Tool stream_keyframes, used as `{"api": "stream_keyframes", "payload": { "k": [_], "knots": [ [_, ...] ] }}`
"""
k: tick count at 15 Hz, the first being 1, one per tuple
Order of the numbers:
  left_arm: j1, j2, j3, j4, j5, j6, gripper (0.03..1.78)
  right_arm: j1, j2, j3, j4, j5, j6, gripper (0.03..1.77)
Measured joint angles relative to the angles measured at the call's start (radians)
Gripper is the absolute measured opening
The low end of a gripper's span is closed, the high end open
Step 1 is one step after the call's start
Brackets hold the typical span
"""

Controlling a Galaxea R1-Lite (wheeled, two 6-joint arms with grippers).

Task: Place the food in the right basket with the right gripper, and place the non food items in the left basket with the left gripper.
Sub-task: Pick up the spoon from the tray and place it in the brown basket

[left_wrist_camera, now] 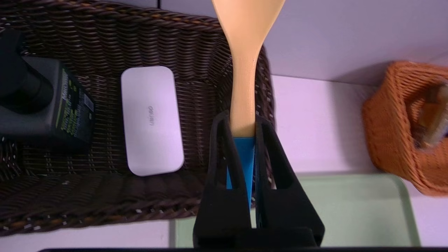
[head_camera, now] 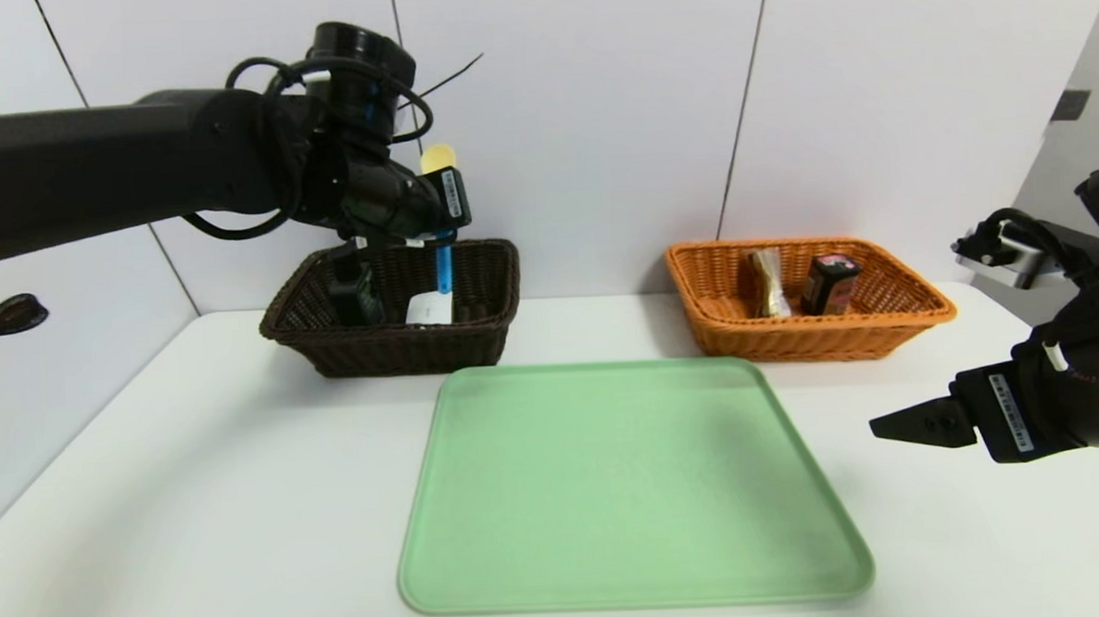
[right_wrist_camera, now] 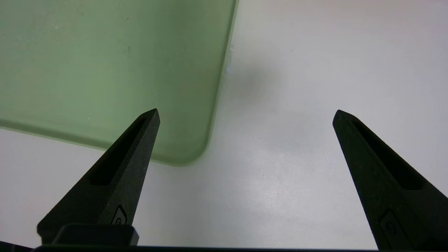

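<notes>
The left basket (head_camera: 403,352) and the right basket (head_camera: 811,342) rest on the counter (head_camera: 196,491), well apart, behind the tray (head_camera: 631,481). The left basket contains the bottle (head_camera: 356,298) at left and the case (head_camera: 431,308) to its right. The spoon (head_camera: 444,267) is located above the left basket, near its right side. The right basket contains the packet (head_camera: 769,282) at left and the box (head_camera: 829,284) just beside it, at right.

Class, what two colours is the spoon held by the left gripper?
The spoon is yellow with a blue handle, clearest in the left wrist view.
</notes>
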Motion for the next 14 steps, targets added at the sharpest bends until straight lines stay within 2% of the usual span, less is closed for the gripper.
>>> {"api": "stream_keyframes", "payload": {
  "k": [3,7,10,14],
  "knots": [
    [0.033,0.081,-0.003,-0.092,0.035,-0.025,0.11,0.0,0.0,0.008,-0.002,0.0,0.0,1.71],
    [0.041,0.17,-0.006,-0.158,0.082,-0.081,0.11,0.0,0.003,0.014,-0.016,0.0,0.0,1.71],
    [0.042,0.197,-0.004,-0.158,0.082,-0.122,0.11,0.0,0.005,0.015,-0.016,0.0,0.0,1.71],
    [0.042,0.212,0.001,-0.154,0.081,-0.128,0.11,0.0,0.009,0.016,-0.026,0.0,-0.001,1.71]
  ]
}}
